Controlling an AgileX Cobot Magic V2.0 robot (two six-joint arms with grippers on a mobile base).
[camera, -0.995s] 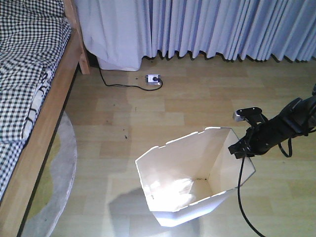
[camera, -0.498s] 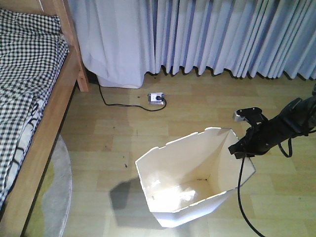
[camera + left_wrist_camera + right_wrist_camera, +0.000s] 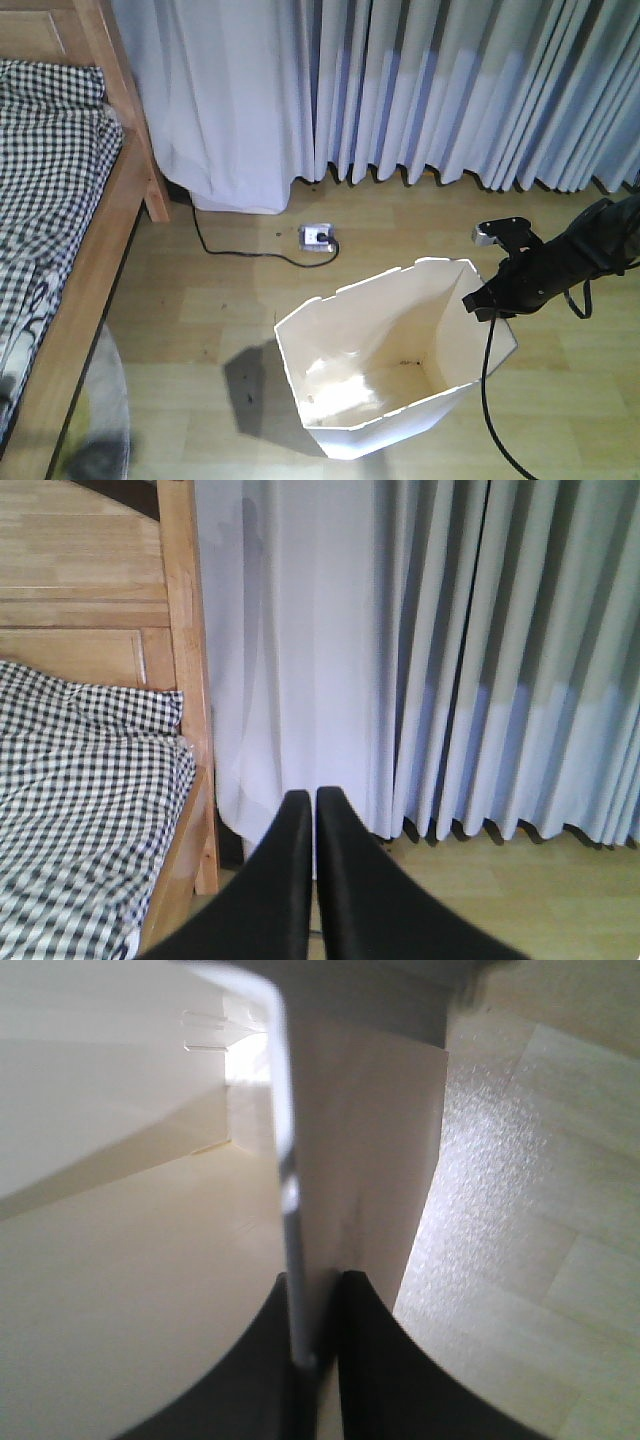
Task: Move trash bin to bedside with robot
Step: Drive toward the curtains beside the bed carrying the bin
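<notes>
Your right wrist camera shows what the front view cannot: the right gripper (image 3: 312,1295) has its fingers pinched on the thin wall of the trash bin (image 3: 130,1260), one finger inside and one outside. From the front you see only that gripper at the rim's 3 o'clock side. The left gripper (image 3: 312,810), visible only to its own camera, has its fingers pressed together on nothing. The bin hangs above pale wood-plank floor (image 3: 560,400), apart from the bed (image 3: 95,260) at 9 o'clock with its checked bedding (image 3: 50,160). Pale curtains (image 3: 450,90) hang at 12 o'clock, with a power strip (image 3: 318,236) on the floor below them.
</notes>
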